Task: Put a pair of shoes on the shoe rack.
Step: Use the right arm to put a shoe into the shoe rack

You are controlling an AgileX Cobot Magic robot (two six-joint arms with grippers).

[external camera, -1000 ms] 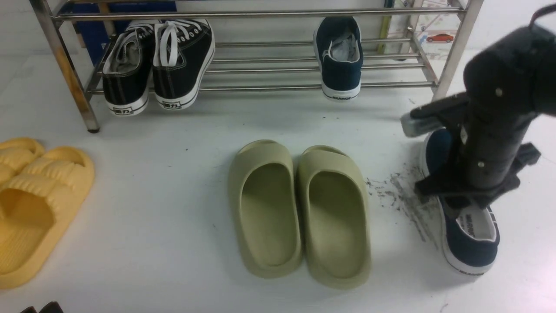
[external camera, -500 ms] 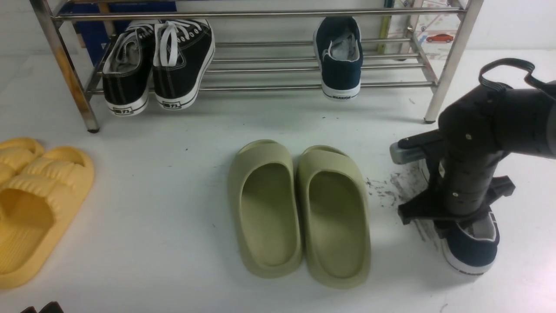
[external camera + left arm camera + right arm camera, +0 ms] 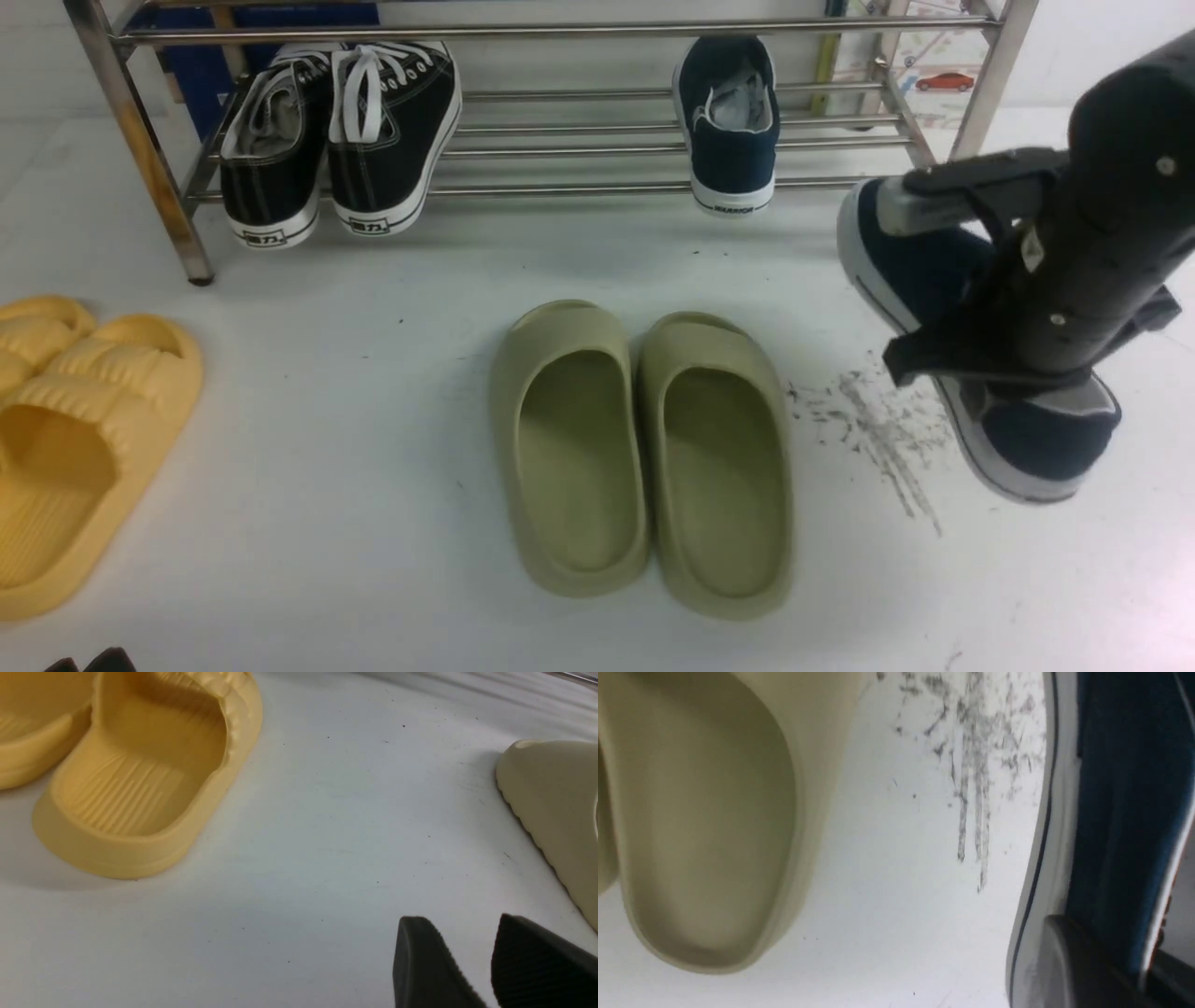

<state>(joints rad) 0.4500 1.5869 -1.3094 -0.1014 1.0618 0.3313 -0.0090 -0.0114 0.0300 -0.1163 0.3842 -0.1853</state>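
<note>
One navy slip-on shoe [image 3: 728,121] rests on the lower bars of the steel shoe rack [image 3: 653,28], heel toward me. The other navy shoe [image 3: 920,271] hangs above the white floor at the right, tilted with its toe raised toward the rack. My right gripper [image 3: 1115,961] is shut on that shoe's side wall [image 3: 1120,812], one finger outside by the white sole and one inside the opening. In the front view the right arm [image 3: 1092,243] covers the middle of the shoe. My left gripper [image 3: 460,933] hovers low over bare floor, open and holding nothing.
Black lace-up sneakers [image 3: 345,131] fill the rack's left end. Two olive slippers [image 3: 644,457] lie mid-floor, left of the held shoe. Yellow slippers [image 3: 75,439] lie at the far left. Dark scuff marks [image 3: 868,420] streak the floor below the shoe.
The right gripper came down over the navy shoe on the floor, shut on its side wall, and lifted it up and toward the rack. Nothing else has moved.
</note>
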